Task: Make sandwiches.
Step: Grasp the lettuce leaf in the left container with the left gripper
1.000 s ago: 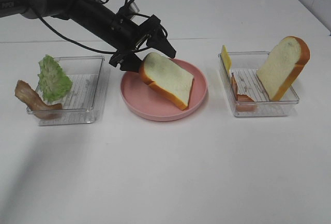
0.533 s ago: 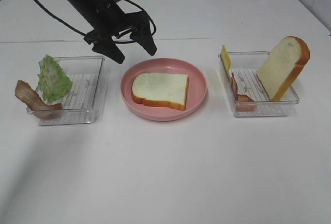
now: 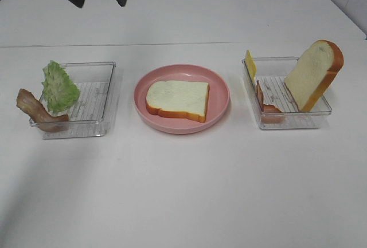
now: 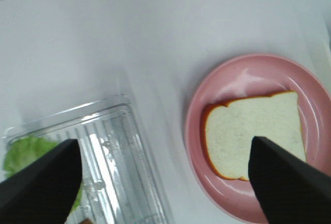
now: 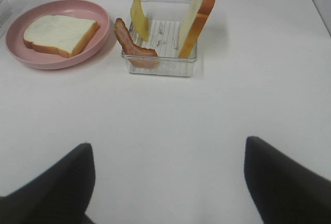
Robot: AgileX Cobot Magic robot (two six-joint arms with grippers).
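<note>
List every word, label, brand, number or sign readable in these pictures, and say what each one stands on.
None: no readable text in any view.
The flat bread slice, the pink plate, the upright bread slice, the lettuce tray, the cheese tray and the white table all show plain, unmarked surfaces.

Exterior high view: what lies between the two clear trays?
The pink plate with one bread slice flat on it, seen in the exterior high view between the left tray and right tray.
</note>
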